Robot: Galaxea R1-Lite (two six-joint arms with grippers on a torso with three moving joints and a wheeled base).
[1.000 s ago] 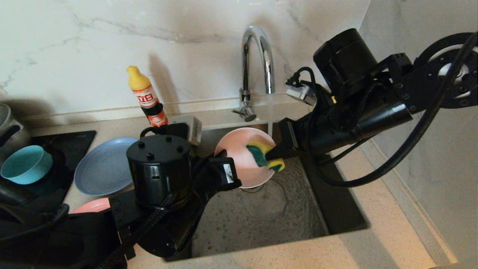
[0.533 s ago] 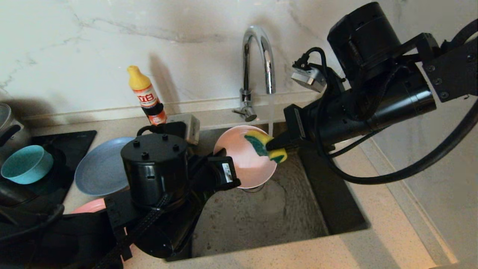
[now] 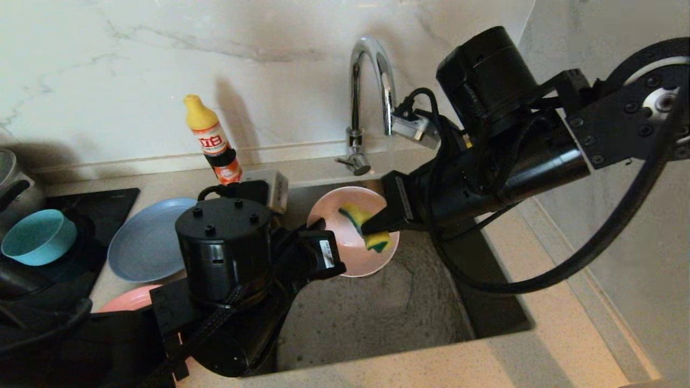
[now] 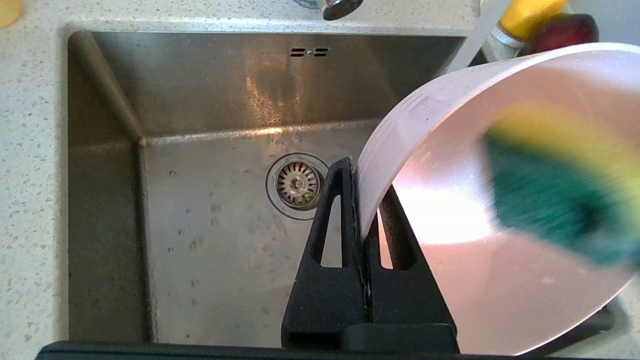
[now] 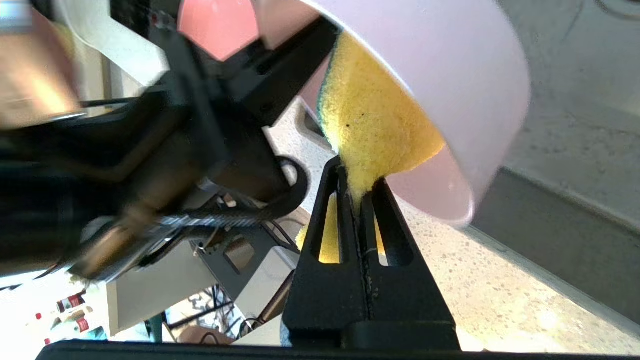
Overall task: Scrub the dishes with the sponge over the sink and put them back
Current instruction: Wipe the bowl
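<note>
**Sponge inside pink bowl, held over sink**

Left hand (image 3: 319, 223) pinches the near-left rim of the pale pink bowl (image 3: 345, 256), which sits tilted above the sink (image 3: 377, 312), mouth facing right and up toward the right hand (image 3: 372, 226). Right hand is clamped on the sponge (image 3: 369, 226), its long axis running near to far and its green side against the bowl's inner wall. Faucet (image 3: 372, 81) stands close behind. Basin floor below is open. Blue plate (image 3: 145, 242), pink plate (image 3: 126, 299) and teal bowl (image 3: 38, 237) lie left on the desk (image 3: 485, 366).
</note>
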